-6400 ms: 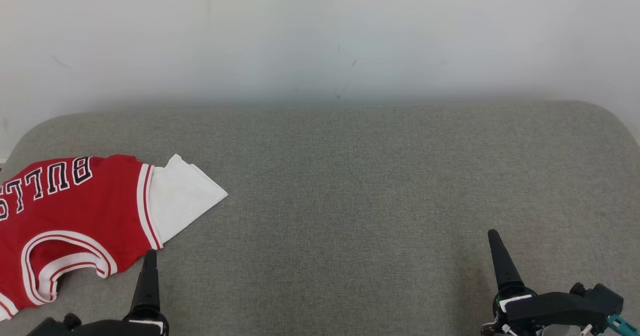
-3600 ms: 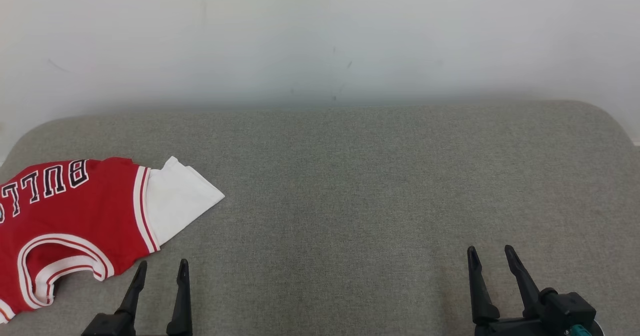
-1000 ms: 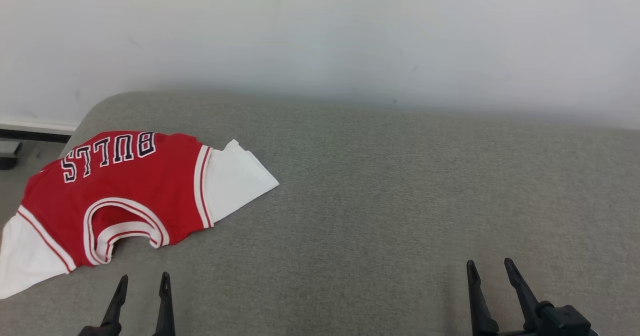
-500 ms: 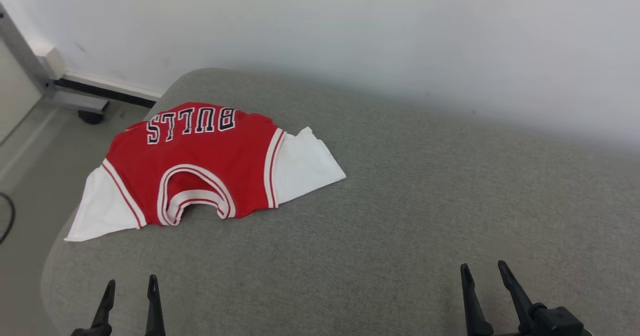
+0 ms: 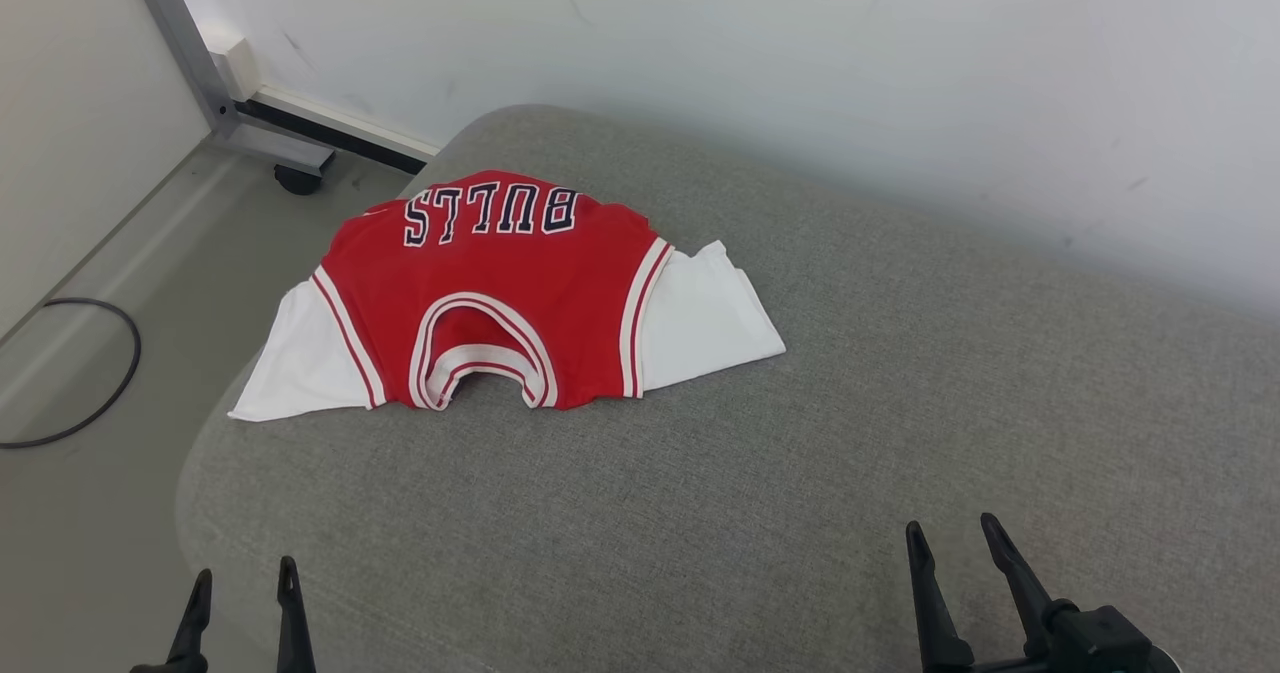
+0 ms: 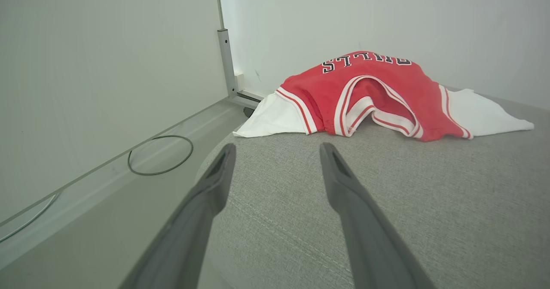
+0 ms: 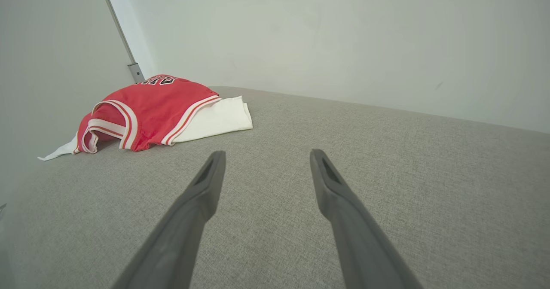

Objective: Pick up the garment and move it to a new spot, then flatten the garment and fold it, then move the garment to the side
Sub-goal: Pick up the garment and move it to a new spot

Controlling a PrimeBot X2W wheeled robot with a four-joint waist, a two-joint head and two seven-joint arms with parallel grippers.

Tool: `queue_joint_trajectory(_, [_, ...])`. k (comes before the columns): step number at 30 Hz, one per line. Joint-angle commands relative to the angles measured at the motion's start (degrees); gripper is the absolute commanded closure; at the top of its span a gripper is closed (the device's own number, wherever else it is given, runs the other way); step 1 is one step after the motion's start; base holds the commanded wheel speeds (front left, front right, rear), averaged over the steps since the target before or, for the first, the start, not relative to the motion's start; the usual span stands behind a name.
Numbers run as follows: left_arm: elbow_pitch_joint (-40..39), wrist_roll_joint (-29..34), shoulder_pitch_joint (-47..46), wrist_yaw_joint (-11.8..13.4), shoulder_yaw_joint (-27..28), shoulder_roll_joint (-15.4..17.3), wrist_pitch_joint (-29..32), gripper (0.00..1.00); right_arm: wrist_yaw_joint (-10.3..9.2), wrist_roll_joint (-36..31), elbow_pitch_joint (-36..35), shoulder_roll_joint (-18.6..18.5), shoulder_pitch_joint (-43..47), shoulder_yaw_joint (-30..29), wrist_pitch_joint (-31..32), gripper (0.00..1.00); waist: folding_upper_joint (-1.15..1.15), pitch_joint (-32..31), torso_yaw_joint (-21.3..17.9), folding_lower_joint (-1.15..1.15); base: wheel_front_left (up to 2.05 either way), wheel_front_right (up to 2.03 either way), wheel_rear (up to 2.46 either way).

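DESK: Head view: where does the risk lie?

FIELD: The garment, red with white sleeves, lies bunched at the left end of the grey cushion. One sleeve reaches the rounded edge above the floor. A shallow pinch on that sleeve would likely catch one layer only, and the rest could slide off the edge toward the cable. The left gripper and right gripper sit low in frame, well apart from the cloth, each with fingers parted and empty.

DESK: Left wrist view?

FIELD: Its fingers stand wide apart at the cushion's near corner, touching nothing. The garment lies ahead, its collar arched up off the fabric. A finger sliding under that loop could snag it and drag the whole piece.

DESK: Right wrist view?

FIELD: Fingers are spread just as wide and hold nothing, above bare cushion. The garment is far off at the upper left, near the wall. A long reach from here could, in my judgement, rake the cloth sideways before the jaws close.
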Motion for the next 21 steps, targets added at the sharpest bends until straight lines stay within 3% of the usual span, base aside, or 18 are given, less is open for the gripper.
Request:
queue_joint_trajectory(1, [0.0, 0.3, -0.4, 0.2, 0.1, -0.2, -0.2, 0.0, 0.19, -0.5, 0.1, -0.1, -0.4, 0.1, -0.1, 0.0, 0.0, 0.2, 0.2, 0.0, 0.0, 0.0, 0.0])
queue_joint_trajectory(10, [1.3, -1.7, -3.9, 0.1, 0.9, -0.2, -0.2, 0.0, 0.19, -1.3, 0.2, 0.0, -1.9, 0.9, -0.1, 0.0, 0.0, 2.2, -2.4, 0.0, 0.0, 0.0, 0.0])
queue_joint_trajectory(21, [4.1, -3.4, -17.5, -1.0, 2.1, 1.4, -0.2, 0.0, 0.19, -1.3, -0.4, -0.1, -5.8, 1.1, -0.1, 0.0, 0.0, 8.3, -9.7, 0.0, 0.0, 0.0, 0.0])
